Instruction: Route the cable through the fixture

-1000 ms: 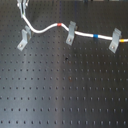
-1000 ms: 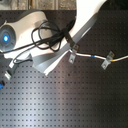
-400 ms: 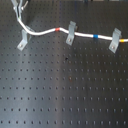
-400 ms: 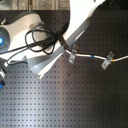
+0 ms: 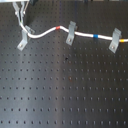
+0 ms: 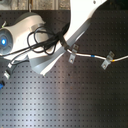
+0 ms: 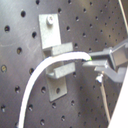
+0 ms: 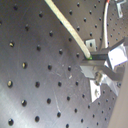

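Currently, in the first exterior view, the cable [image 5: 47, 34] runs across a black perforated board [image 5: 65, 90] through 3 grey brackets; the gripper [image 5: 20, 12] stands at the first exterior view's upper left, above the fixture [image 5: 23, 40]; a red band [image 5: 60, 27] lies beside the middle bracket [image 5: 71, 33]; a blue band [image 5: 95, 36] lies between that and the right bracket [image 5: 115, 40]. In the first wrist view, the fingers [image 7: 112, 59] are clamped on the cable, and the cable [image 7: 50, 67] passes between the fixture's [image 7: 54, 45] tabs.
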Available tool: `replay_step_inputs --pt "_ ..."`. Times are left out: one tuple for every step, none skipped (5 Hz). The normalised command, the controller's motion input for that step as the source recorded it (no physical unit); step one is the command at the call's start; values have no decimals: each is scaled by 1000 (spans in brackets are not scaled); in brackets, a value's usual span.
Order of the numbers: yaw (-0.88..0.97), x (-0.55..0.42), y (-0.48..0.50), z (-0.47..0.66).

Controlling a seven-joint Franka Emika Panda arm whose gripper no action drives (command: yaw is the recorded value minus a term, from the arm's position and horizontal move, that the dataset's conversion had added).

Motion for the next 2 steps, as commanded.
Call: replay_step_inputs --pt "-209 -127 -10 276" --pt "-160 0 0 0"
